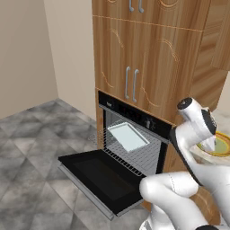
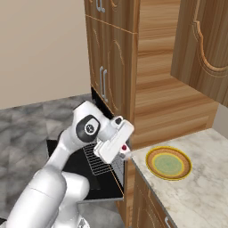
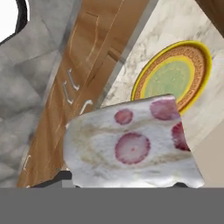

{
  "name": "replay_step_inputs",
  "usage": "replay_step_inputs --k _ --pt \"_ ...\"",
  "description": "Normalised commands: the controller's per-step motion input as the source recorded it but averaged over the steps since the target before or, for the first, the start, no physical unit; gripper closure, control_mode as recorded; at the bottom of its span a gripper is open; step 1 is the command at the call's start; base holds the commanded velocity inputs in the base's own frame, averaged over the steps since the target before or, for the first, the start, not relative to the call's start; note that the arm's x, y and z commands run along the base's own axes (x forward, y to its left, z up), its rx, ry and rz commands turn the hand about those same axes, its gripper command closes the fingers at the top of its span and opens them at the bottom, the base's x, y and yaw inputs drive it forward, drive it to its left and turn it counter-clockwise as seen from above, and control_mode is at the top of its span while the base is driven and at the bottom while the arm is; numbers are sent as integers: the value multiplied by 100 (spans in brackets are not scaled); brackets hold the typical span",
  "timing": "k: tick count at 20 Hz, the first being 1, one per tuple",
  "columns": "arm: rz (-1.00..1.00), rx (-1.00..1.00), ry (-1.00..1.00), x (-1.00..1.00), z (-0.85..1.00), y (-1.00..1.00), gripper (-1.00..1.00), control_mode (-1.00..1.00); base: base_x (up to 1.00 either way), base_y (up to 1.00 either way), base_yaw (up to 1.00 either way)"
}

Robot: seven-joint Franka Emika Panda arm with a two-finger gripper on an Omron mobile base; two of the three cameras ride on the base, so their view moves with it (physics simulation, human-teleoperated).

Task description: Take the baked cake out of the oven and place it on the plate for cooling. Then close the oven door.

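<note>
My gripper (image 2: 125,152) is shut on the baked cake (image 3: 131,142), a white piece with red spots that hides the fingertips in the hand view. In the right base view the cake (image 2: 126,150) hangs over the counter's left edge, just left of the plate (image 2: 168,163). The plate (image 3: 173,76) has a yellow-orange rim and a pale green centre and lies bare beyond the cake. The black oven (image 1: 134,134) stands with its oven door (image 1: 96,177) dropped flat open. A slice of the plate (image 1: 222,144) shows behind my arm.
A pale square tray (image 1: 128,136) rests on the pulled-out wire rack (image 1: 141,155) inside the oven. The marble counter (image 2: 200,191) stretches right of the plate. Wooden cabinets (image 2: 156,67) rise above and behind it. Grey tile floor (image 1: 31,148) lies in front of the oven.
</note>
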Motion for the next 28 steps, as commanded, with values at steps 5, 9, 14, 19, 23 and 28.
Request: replay_step_inputs --k 5,9,14,19,23,28 --pt "12 0 0 1 0 -92 100 -100 0 0 0" --pt "12 0 0 10 -1 -82 100 -100 0 0 0" --pt "13 0 1 27 -9 -60 100 -100 0 0 0" --pt "12 0 4 40 -15 -30 100 -100 0 0 0" --pt "10 0 9 48 -13 -13 100 -100 0 0 0" --pt "9 0 12 39 -13 -12 100 -100 0 0 0"
